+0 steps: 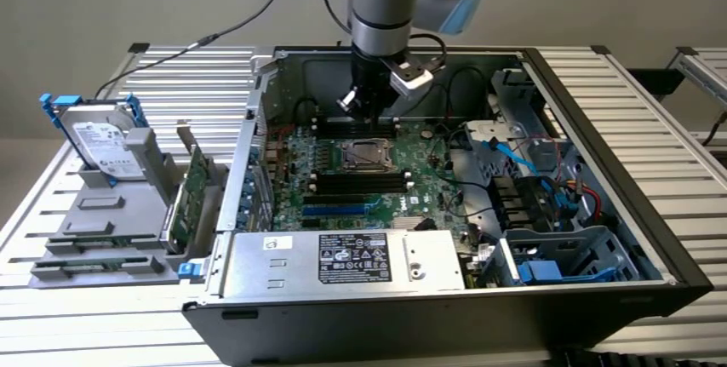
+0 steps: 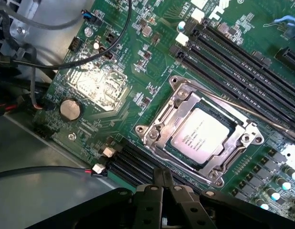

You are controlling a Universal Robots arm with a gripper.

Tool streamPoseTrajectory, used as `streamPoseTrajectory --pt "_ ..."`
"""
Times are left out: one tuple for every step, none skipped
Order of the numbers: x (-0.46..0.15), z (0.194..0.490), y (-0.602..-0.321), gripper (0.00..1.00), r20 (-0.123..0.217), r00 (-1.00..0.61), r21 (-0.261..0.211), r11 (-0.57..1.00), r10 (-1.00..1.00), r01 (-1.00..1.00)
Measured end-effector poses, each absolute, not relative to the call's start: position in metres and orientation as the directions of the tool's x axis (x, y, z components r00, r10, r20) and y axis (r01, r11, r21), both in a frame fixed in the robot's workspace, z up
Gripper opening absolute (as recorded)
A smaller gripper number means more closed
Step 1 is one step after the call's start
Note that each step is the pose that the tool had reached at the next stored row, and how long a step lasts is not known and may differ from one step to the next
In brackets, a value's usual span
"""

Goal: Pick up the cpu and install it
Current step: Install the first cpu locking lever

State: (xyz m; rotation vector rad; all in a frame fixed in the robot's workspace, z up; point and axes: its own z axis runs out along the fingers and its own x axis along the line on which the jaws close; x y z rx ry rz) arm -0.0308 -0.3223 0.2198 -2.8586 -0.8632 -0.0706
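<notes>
We see the chip (image 2: 201, 137) lying flat in its socket (image 2: 200, 135) on the green board (image 2: 114, 86), with the shiny metal frame shut around it. There is small dark writing on the chip's silver top, but we cannot read it.

The gripper (image 1: 361, 101) hangs above the board inside the open computer case (image 1: 614, 129), a little behind the socket. Its jaws are closed together and hold nothing. In the wrist view the black gripper (image 2: 163, 177) sits just beside the socket frame.

On the table (image 1: 68, 299), at the exterior view's left, a hard drive (image 1: 100, 141) with a blue bracket stands in a grey holder (image 1: 97, 231). It has a white label we cannot read. A green card (image 1: 196, 181) stands beside it. A black label (image 1: 356, 259) sits on the silver box at the front of the case; its writing is too small to read.
</notes>
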Motion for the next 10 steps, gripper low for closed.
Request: streamPoseTrajectory --pt "-0.031 0.221 -0.324 0.11 0.089 0.833 -0.134 -0.822 0.546 0.553" --pt "-0.031 0.223 -0.327 0.11 0.088 0.833 -0.135 -0.822 0.546 0.553" --pt "-0.031 0.224 -0.329 0.11 0.087 0.833 -0.135 -0.822 0.546 0.553" --pt "-0.031 0.226 -0.331 0.11 0.087 0.833 -0.136 -0.822 0.546 0.553" --pt "-0.031 0.228 -0.333 0.11 0.086 0.833 -0.136 -0.822 0.546 0.553" --pt "-0.031 0.229 -0.335 0.11 0.086 0.833 -0.136 -0.822 0.546 0.553" --pt "-0.031 0.230 -0.338 0.11 0.086 0.833 -0.136 -0.822 0.546 0.553" --pt "-0.031 0.231 -0.340 0.11 0.086 0.833 -0.136 -0.822 0.546 0.553" --pt "-0.031 0.232 -0.342 0.11 0.086 0.833 -0.136 -0.822 0.546 0.553" --pt "-0.032 0.232 -0.344 0.11 0.086 0.833 -0.136 -0.822 0.546 0.553"
